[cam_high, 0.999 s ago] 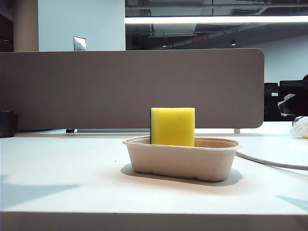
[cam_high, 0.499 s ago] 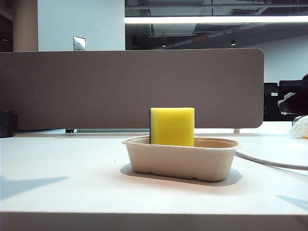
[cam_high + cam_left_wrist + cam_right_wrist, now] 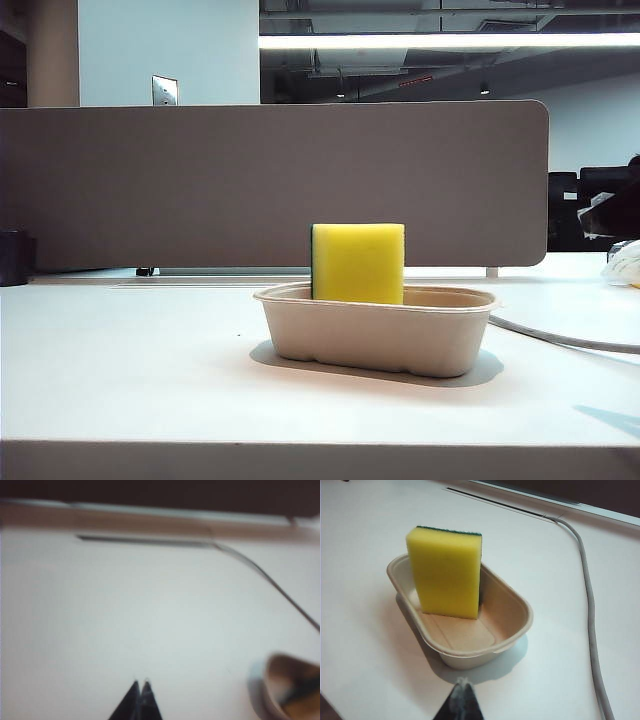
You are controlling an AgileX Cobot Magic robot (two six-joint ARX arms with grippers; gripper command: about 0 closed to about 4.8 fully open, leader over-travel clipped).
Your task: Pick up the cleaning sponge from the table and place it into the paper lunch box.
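Observation:
The yellow cleaning sponge (image 3: 358, 263) stands on end inside the beige paper lunch box (image 3: 376, 335) in the middle of the white table (image 3: 130, 360). Its green scouring face is on the left edge in the exterior view. In the right wrist view the cleaning sponge (image 3: 447, 572) leans upright against the lunch box (image 3: 512, 630) wall, and my right gripper (image 3: 462, 682) is shut, empty, well short of the box. My left gripper (image 3: 140, 683) is shut and empty over bare table, with one blurred end of the lunch box (image 3: 287, 690) off to its side. Only my right gripper shows in the exterior view.
A taupe divider panel (image 3: 270, 185) runs along the table's back edge. A grey cable (image 3: 587, 605) curves over the table beside the box, and it shows as the cable (image 3: 560, 338) at the right. A dark object (image 3: 14, 257) stands at the far left.
The shadow on the table at the lower left of the exterior view has shrunk and gone. Sponge and box have not moved.

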